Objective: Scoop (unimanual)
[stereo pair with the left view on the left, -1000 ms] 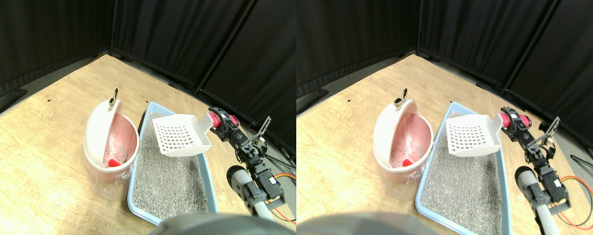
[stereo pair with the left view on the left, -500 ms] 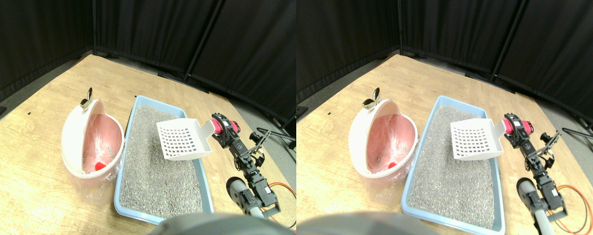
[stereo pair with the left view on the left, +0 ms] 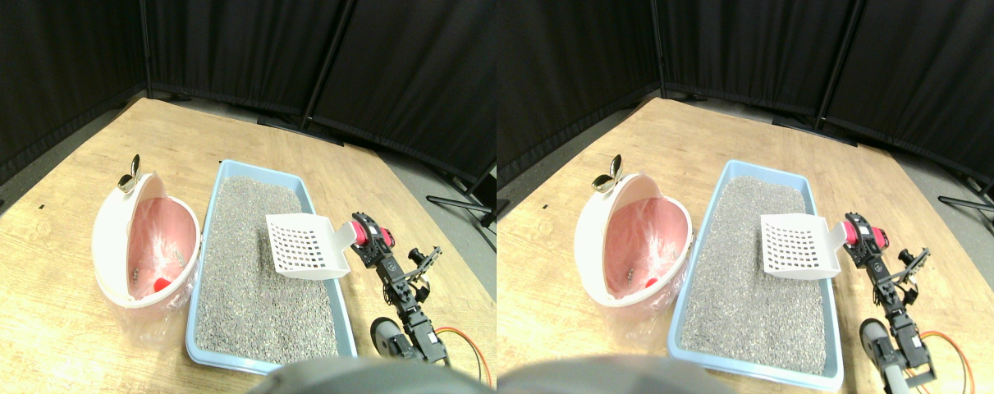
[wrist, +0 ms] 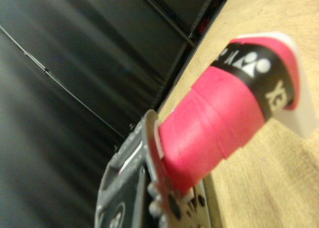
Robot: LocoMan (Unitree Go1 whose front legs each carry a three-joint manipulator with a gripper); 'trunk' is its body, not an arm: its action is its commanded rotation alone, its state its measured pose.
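A white bin (stereo pair with the left view on the left: pixel 115 238) with a pink liner and tipped-back lid stands on the wooden floor (stereo pair with the left view on the left: pixel 45 312), a small red piece (stereo pair with the left view on the left: pixel 161 285) lying inside. Just beside it sits a pale blue litter tray (stereo pair with the left view on the left: pixel 202 246) filled with grey granules (stereo pair with the left view on the left: pixel 250 271). A white slotted scoop (stereo pair with the left view on the left: pixel 305 245) hangs over the tray's right rim, its blade empty. The right gripper (stereo pair with the left view on the left: pixel 368 240) holds its pink-wrapped handle (wrist: pixel 214 118); the jaw gap is hidden. Open floor lies beyond the tray, bounded by black curtains (stereo pair with the left view on the left: pixel 300 57).
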